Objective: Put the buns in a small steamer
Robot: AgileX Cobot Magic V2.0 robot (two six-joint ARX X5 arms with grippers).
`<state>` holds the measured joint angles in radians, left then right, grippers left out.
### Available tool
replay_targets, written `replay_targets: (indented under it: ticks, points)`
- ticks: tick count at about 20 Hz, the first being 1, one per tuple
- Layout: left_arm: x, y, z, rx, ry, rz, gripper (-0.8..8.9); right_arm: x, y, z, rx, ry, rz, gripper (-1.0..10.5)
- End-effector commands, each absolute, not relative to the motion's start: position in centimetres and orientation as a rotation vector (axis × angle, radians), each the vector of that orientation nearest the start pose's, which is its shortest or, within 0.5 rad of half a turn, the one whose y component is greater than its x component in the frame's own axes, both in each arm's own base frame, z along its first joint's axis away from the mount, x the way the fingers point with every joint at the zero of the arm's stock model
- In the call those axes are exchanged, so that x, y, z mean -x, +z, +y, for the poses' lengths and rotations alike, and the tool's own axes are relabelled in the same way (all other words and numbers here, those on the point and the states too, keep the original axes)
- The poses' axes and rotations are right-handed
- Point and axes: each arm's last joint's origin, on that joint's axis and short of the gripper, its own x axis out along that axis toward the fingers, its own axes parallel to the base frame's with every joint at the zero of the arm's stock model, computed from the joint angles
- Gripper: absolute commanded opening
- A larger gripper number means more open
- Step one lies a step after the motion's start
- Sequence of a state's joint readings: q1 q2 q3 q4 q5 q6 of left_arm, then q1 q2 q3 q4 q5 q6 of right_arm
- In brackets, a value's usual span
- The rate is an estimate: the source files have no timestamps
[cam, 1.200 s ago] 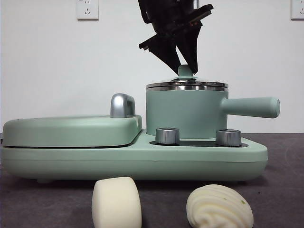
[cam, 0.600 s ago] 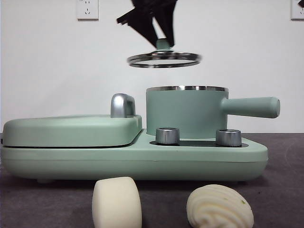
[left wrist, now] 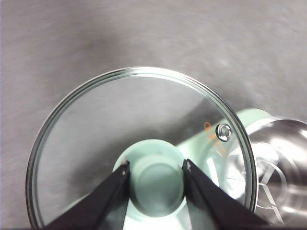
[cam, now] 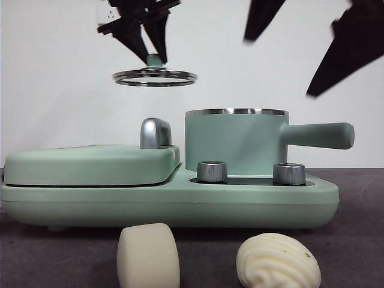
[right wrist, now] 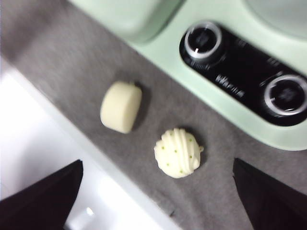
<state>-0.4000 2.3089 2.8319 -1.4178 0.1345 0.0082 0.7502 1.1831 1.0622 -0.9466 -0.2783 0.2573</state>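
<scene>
Small steamer (cam: 235,143) stands uncovered on the green cooker base (cam: 180,201), below and between both grippers. Left gripper (left wrist: 156,168) is clamped on the knob of the lid (cam: 155,77), held aloft above the griddle lid (cam: 90,163). Right gripper (right wrist: 158,191) hangs spread wide, smooth bun (right wrist: 121,106) and ridged bun (right wrist: 177,153) beneath it on the table.
</scene>
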Motion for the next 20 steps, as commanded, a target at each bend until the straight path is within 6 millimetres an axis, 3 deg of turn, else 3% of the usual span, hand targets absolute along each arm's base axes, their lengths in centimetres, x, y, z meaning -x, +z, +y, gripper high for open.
replay_targets:
  ticks: [1,5,10,15,20]
  points:
    - [-40.5,39.8,-16.5,-0.099,-0.472,0.922,1.13,-15.5,28.2,17.5,0.110,0.761,1.242,4.9]
    - [-41.3,39.8,-14.3,-0.075,-0.424,0.923,1.13,-15.8,25.2,20.0,0.224,0.740,1.348,4.9]
    - [-42.0,39.8,-12.4,-0.049,-0.379,0.924,1.13,-17.0,21.8,21.6,0.325,0.684,1.436,4.9]
    - [-42.2,39.8,-11.4,-0.038,-0.357,0.923,1.13,-17.7,20.9,23.4,0.235,0.787,1.395,4.9]
    - [-42.3,39.8,-11.3,-0.035,-0.354,0.924,1.13,-17.0,20.4,25.5,0.179,0.866,1.362,4.9]
